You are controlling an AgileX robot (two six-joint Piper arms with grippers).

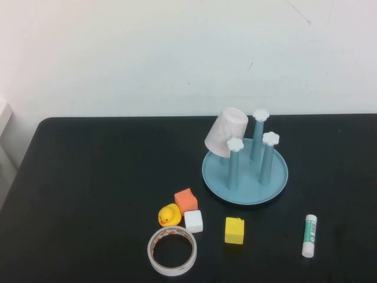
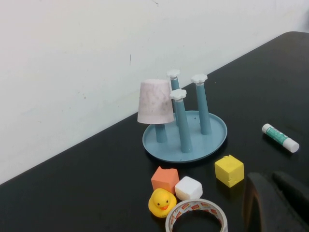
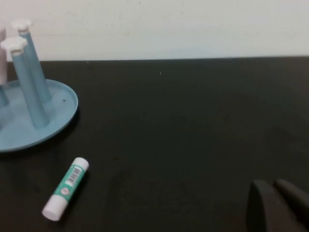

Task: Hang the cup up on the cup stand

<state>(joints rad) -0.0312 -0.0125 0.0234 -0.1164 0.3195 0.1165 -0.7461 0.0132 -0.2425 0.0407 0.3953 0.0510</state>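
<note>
The pale pink cup [image 1: 226, 132] sits upside down and tilted over the back-left post of the cup stand [image 1: 277, 183], a round light-blue tray with blue posts and white flower caps. The left wrist view shows the cup [image 2: 154, 101] capping its post on the stand [image 2: 212, 140]. Neither arm appears in the high view. My left gripper [image 2: 270, 178] hovers shut and empty near the table's front, high up and well short of the yellow cube. Well clear of the stand [image 3: 58, 116], my right gripper [image 3: 271, 184] is shut and empty over bare table.
In front of the stand lie an orange cube [image 1: 186, 201], a white cube [image 1: 193, 221], a yellow duck [image 1: 169, 215], a yellow cube [image 1: 234, 230] and a tape roll [image 1: 171, 251]. A glue stick [image 1: 309, 236] lies at the front right. The black table meets a white wall behind.
</note>
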